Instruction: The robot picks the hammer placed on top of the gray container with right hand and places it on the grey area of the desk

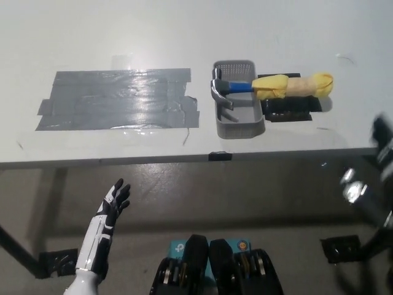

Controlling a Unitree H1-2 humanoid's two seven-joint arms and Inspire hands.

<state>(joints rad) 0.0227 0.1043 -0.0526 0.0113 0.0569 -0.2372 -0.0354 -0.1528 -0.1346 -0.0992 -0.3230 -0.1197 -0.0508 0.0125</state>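
Hammer (270, 86): across gray container (238, 120) on worktop (184, 31), steel head heavy, stiff, yellow-wrapped handle the softer hold; left hand (115, 201) low, fingers spread, empty; right hand (382, 147) blurred, fingers indiscernible.

The hammer (258, 86) lies across the gray container (238, 121) at upper centre-right, its yellow handle reaching right over a black patch (288, 110). The grey area (116, 99) sits upper left on the desk (184, 31). The left hand (115, 200) hangs open at lower left; the right hand (381, 153) blurs at the right edge.
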